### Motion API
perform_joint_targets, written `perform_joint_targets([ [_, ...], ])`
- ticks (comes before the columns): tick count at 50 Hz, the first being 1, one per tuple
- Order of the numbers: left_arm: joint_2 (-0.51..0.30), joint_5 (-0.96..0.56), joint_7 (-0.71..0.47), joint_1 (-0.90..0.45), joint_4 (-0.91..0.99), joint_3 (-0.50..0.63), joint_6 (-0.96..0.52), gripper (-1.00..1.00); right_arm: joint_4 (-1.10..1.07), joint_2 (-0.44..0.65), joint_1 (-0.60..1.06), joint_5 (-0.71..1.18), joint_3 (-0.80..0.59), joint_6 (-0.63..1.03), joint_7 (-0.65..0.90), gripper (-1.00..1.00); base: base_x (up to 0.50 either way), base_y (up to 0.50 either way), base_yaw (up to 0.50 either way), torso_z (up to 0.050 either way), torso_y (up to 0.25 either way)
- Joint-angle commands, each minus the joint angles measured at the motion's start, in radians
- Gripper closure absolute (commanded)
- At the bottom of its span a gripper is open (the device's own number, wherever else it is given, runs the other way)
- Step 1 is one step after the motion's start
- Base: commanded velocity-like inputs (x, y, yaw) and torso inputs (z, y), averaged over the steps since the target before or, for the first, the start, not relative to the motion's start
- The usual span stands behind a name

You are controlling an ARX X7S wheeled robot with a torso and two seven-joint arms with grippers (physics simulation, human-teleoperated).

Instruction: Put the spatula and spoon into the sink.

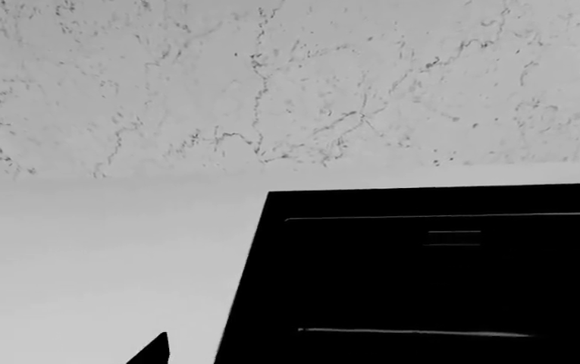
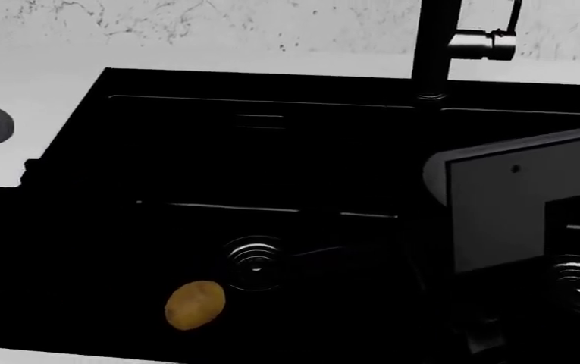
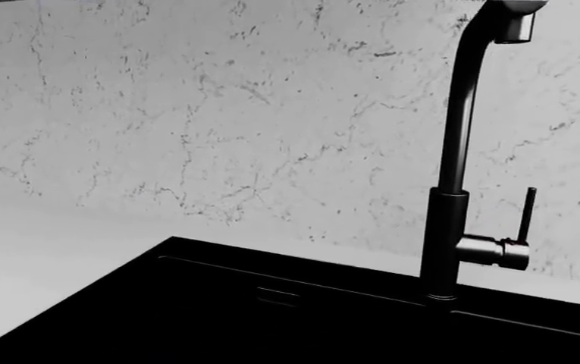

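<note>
Only a dark fingertip of my left gripper showed at the left wrist view's edge, over the pale countertop; whether either gripper was spread or closed, I could not tell. My right arm's grey housing hung over the large matte black double-basin sink. An oval yellow-brown potato lay beside 1 round ridged drain. The tall dark faucet stood before veined marble. Spatula and spoon went unseen.
</note>
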Motion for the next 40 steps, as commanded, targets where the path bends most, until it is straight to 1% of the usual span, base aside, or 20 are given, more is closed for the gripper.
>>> perform_joint_targets([
  [1,0.018,0.028,0.002,-0.004,-0.008,-0.01,0.001,-1.0,0.019,-0.011,-0.009,0.0,0.026,-0.023,-0.017,-1.0,0.0,0.0,0.38,0.0,0.0],
  [17,0.014,0.029,-0.001,-0.004,-0.051,0.0,0.034,-1.0,0.072,-0.001,-0.015,-0.008,-0.009,-0.075,-0.01,-1.0,0.0,0.0,0.37,0.0,0.0],
  [19,0.01,0.031,-0.006,-0.005,-0.047,0.005,0.031,-1.0,0.076,0.001,-0.014,-0.007,-0.016,-0.068,-0.006,-1.0,0.0,0.0,0.0,0.0,0.0],
  [21,0.014,0.029,-0.015,-0.013,-0.039,-0.002,0.001,-1.0,0.077,-0.003,-0.011,0.002,-0.004,-0.065,-0.008,-1.0,0.0,0.0,0.0,0.0,0.0],
  [22,0.03,0.022,-0.025,-0.024,-0.034,-0.027,-0.056,-1.0,0.077,-0.006,-0.007,0.008,0.002,-0.06,-0.007,-1.0,0.0,0.0,0.0,0.0,0.0],
  [23,0.029,0.028,-0.044,-0.036,-0.026,-0.018,-0.101,-1.0,0.077,-0.007,-0.002,0.01,0.005,-0.053,-0.003,-1.0,0.0,0.0,0.0,0.0,0.0],
  [26,0.041,0.02,-0.061,-0.056,0.009,-0.042,-0.176,-1.0,0.073,-0.008,0.003,0.021,0.016,-0.038,0.001,-1.0,0.0,0.0,0.0,0.0,0.0],
  [27,0.015,-0.111,-0.163,-0.07,-0.019,-0.056,-0.203,-1.0,0.073,-0.007,0.003,0.023,0.019,-0.037,0.002,-1.0,0.0,0.0,0.0,0.0,0.0],
  [28,-0.055,-0.261,-0.313,-0.091,-0.085,-0.058,-0.203,-1.0,0.073,-0.006,0.001,0.026,0.024,-0.035,0.002,-1.0,0.0,0.0,0.0,0.0,0.0],
  [30,-0.121,-0.561,-0.613,-0.126,-0.151,-0.078,-0.203,-1.0,0.072,-0.005,0.001,0.032,0.031,-0.028,0.005,-1.0,0.0,0.0,0.0,0.0,0.0],
  [32,-0.177,-0.861,-0.913,-0.17,-0.275,-0.078,-0.201,-1.0,0.074,-0.002,0.003,0.036,0.036,-0.021,0.009,-1.0,0.0,0.0,0.0,0.0,0.0],
  [33,-0.194,-1.011,-1.023,-0.179,-0.293,-0.065,-0.198,-1.0,0.074,-0.002,0.004,0.038,0.037,-0.019,0.011,-1.0,0.0,0.0,0.0,0.0,0.0],
  [35,-0.236,-1.219,-1.2,-0.197,-0.369,-0.042,-0.198,-1.0,0.071,-0.003,0.008,0.046,0.043,-0.004,0.016,-1.0,0.0,0.0,0.0,0.0,0.0],
  [36,-0.251,-1.251,-1.227,-0.201,-0.374,-0.026,-0.192,-1.0,0.07,-0.003,0.008,0.049,0.045,-0.002,0.017,-1.0,0.0,0.0,0.0,0.0,0.0],
  [37,-0.274,-1.251,-1.211,-0.211,-0.369,-0.013,-0.189,-1.0,0.07,-0.003,0.009,0.053,0.049,0.001,0.018,-1.0,0.0,0.0,0.0,0.0,0.0],
  [38,-0.282,-1.292,-1.246,-0.214,-0.397,-0.017,-0.179,-1.0,0.071,-0.002,0.006,0.054,0.05,-0.002,0.018,-1.0,0.0,0.0,0.0,0.0,0.0],
  [39,-0.292,-1.343,-1.308,-0.214,-0.427,-0.019,-0.165,-1.0,0.072,-0.003,0.001,0.056,0.052,-0.004,0.018,-1.0,0.0,0.0,0.0,0.0,0.0],
  [40,-0.316,-1.322,-1.293,-0.22,-0.407,0.015,-0.185,-1.0,0.07,-0.004,-0.003,0.059,0.055,-0.004,0.019,-1.0,0.0,0.0,0.0,0.0,0.0],
])
